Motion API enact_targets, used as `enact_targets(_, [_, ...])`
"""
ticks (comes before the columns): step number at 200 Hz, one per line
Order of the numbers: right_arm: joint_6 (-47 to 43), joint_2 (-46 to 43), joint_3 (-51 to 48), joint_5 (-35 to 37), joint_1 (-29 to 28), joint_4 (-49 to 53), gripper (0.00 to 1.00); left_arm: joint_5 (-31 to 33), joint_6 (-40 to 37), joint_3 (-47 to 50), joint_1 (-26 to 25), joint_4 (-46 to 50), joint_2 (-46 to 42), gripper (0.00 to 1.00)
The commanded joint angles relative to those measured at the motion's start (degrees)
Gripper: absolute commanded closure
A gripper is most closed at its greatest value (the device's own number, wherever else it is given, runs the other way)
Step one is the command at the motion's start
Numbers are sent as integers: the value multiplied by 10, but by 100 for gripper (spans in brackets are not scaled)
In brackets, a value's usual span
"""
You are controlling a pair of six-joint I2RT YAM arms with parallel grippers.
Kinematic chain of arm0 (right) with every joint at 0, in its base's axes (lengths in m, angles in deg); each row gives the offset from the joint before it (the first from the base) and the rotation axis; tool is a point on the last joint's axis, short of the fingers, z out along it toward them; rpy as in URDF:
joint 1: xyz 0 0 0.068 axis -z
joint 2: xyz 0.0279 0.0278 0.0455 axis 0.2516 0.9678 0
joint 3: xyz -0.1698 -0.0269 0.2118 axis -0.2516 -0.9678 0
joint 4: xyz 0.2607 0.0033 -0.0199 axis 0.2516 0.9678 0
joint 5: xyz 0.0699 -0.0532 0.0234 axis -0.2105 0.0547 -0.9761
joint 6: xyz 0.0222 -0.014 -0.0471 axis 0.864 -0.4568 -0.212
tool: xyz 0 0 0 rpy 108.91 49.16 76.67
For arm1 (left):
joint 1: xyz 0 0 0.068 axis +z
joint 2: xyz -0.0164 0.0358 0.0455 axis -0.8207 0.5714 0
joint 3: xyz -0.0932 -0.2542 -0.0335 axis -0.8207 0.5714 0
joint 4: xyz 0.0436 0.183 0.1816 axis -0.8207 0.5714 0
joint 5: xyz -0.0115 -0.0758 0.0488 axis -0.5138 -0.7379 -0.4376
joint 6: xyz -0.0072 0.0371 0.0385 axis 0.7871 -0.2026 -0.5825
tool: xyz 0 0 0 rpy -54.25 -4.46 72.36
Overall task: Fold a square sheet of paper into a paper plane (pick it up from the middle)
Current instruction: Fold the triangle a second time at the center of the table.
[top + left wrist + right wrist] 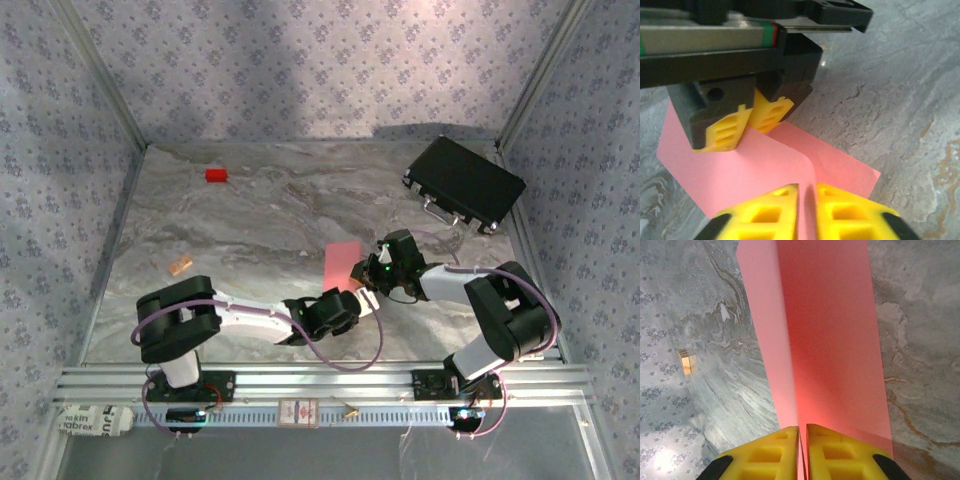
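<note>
The square sheet of paper [341, 263] is salmon pink and lies near the table's middle, bent up along a lengthwise ridge. My right gripper [802, 429] is shut on that ridge at the sheet's near end, and the sheet [830, 340] runs away from it in two slanted halves. My left gripper [807, 187] is shut on a raised fold of the sheet [740, 165] just in front of it. In the left wrist view the right gripper [752, 125] pinches the same sheet from the far side. From above, the left gripper [347, 303] and the right gripper [366, 277] meet at the sheet's near right corner.
A black rectangular case [465, 183] lies at the back right. A small red block [216, 175] sits at the back left, and a small tan block [180, 266] near the left wall. Patterned walls close three sides; a metal rail [320, 380] runs along the near edge.
</note>
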Motion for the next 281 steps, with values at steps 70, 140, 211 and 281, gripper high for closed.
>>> enact_targets(70, [-41, -101, -1, 73, 20, 136, 61, -108, 194, -62, 71, 143, -34, 100])
enact_targets(140, [-79, -241, -17, 124, 44, 278, 56, -281, 350, -30, 126, 98, -59, 100])
enact_targets(211, [-41, -255, -58, 90, -14, 226, 85, -260, 412, -8, 129, 50, -74, 100])
enact_targets(281, [20, -154, -57, 83, -100, 69, 89, -268, 383, 19, 142, 33, -90, 96])
